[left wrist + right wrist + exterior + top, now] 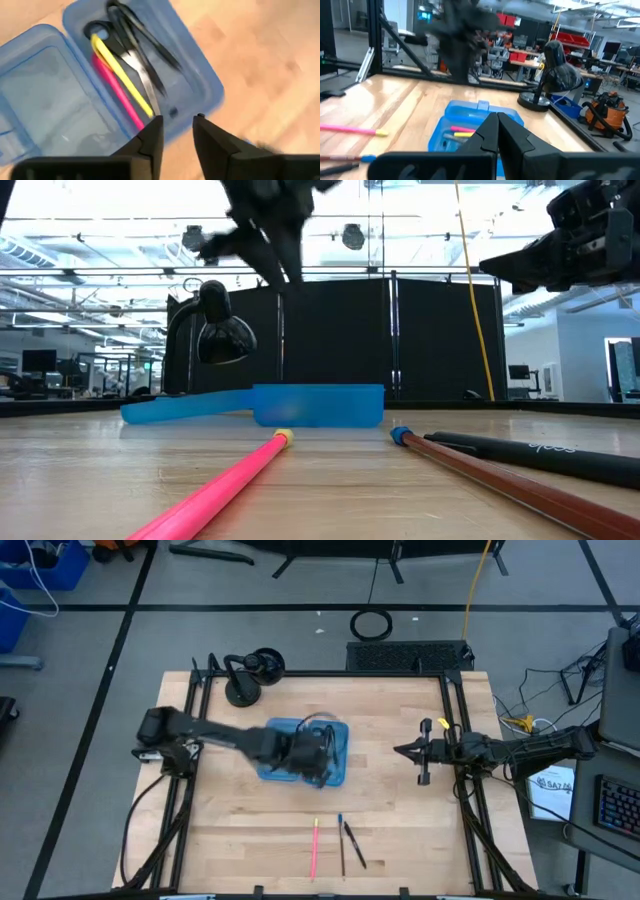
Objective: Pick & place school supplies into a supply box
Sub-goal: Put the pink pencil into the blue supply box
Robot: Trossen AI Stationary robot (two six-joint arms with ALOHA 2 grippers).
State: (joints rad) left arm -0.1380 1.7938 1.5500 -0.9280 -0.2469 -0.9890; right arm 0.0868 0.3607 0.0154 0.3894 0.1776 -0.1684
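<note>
The left gripper (177, 125) hovers empty, fingers narrowly parted, above the box (200, 75), which already holds scissors (135, 65) and 2 pens, while 3 pens (338, 845) wait on the table (420, 830).

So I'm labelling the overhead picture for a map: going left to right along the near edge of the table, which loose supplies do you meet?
Pink pencil with a yellow end → thin brown pencil with a blue tip → black pen. All three lie on the bare wood, apart from the blue supply box farther back.
</note>
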